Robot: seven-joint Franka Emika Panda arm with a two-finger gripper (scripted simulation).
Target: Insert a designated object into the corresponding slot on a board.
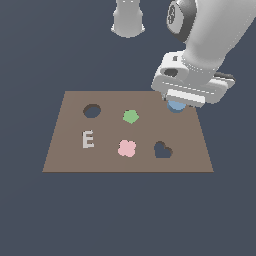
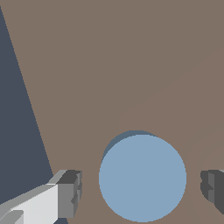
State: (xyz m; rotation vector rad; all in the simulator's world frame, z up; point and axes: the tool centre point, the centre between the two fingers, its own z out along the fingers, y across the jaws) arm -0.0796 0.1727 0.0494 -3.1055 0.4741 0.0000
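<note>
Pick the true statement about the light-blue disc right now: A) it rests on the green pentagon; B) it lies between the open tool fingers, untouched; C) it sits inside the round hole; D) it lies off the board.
B: in the wrist view the light-blue disc lies on the board with gaps to both fingers.

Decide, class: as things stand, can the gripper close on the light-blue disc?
Probably yes. In the wrist view the light-blue disc sits between the open gripper fingers, a gap on each side and only bare board around it. How low the fingers reach cannot be told.
</note>
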